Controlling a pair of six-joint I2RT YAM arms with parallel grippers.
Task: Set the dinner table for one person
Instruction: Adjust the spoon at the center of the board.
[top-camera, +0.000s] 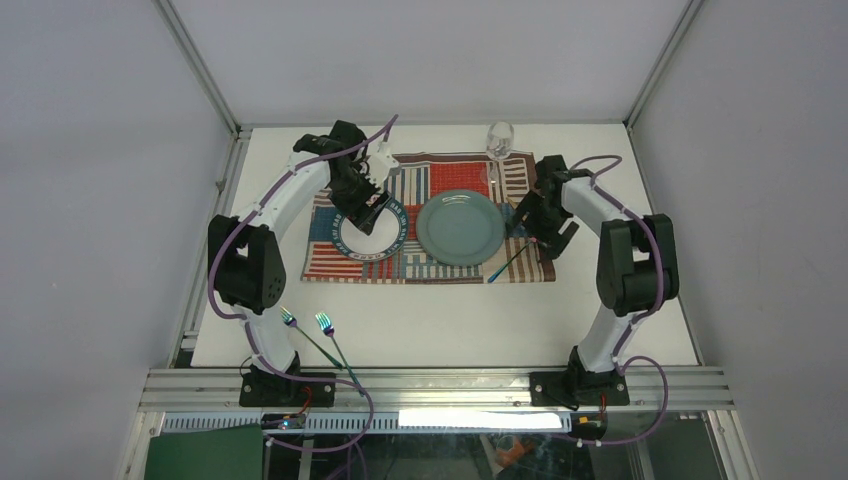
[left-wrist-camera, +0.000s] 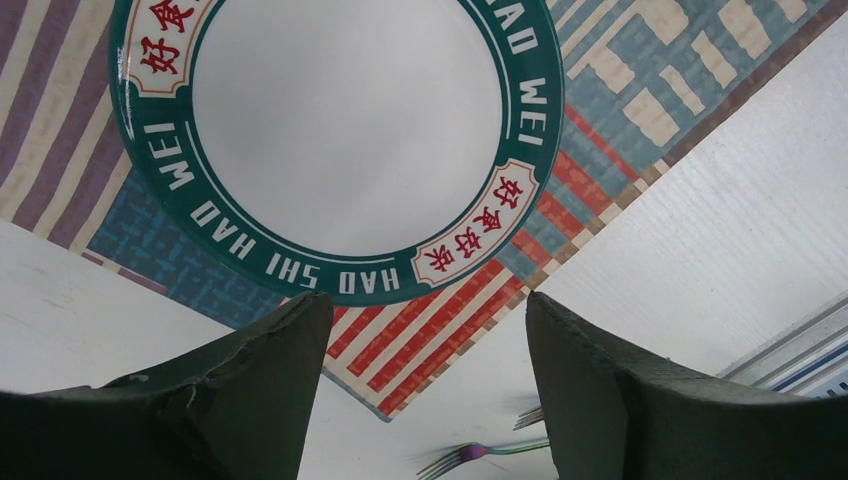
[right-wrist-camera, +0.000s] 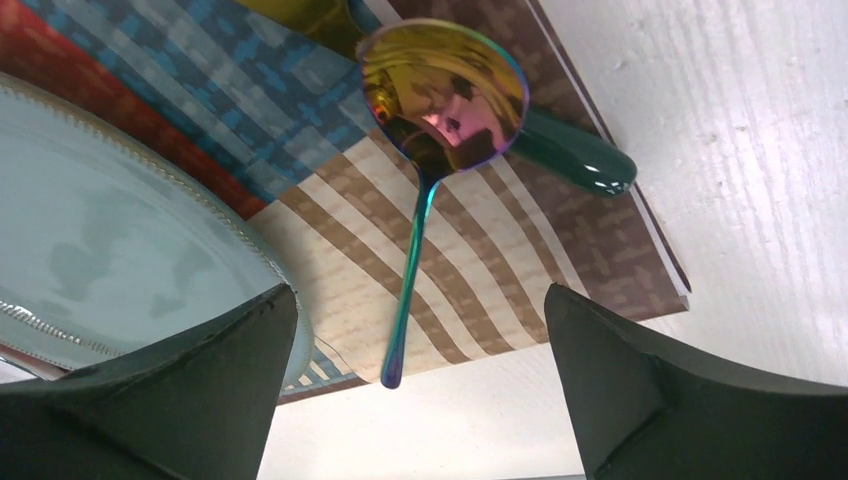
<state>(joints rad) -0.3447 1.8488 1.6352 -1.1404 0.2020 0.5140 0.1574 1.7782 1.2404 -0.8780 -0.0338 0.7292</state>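
The dinner table (top-camera: 450, 320) is a flat, matte white rectangle lying under both arms. It fills the space between the grey walls. Its long axis runs left to right in the top view, and the near long edge meets the aluminium rail where the arm bases sit.

On its far half lies a woven patchwork placemat (top-camera: 330, 262) of red, blue, brown and cream stripes, its long side parallel to the table's. On the mat are:
- a small round plate (top-camera: 378, 240), glossy white with a green lettered band
- to its right, a larger grey-blue plate (top-camera: 460, 228) with a beaded rim
- at the far right corner, a clear stemmed glass (top-camera: 499, 140)
- near the right edge, a thin iridescent spoon (right-wrist-camera: 421, 225), its bowl resting over a glossy dark-green piece (what it is I cannot tell)

Two forks (top-camera: 324, 322) lie on bare table near the left base.

The left arm reaches forward and bends inward. The left gripper (left-wrist-camera: 425, 310) is tilted down over the small plate, its dark fingers well apart and holding nothing. The right arm has its elbow raised at the right and folds inward. The right gripper (right-wrist-camera: 418, 295) hangs above the spoon's handle with its jaws spread wide, also empty.
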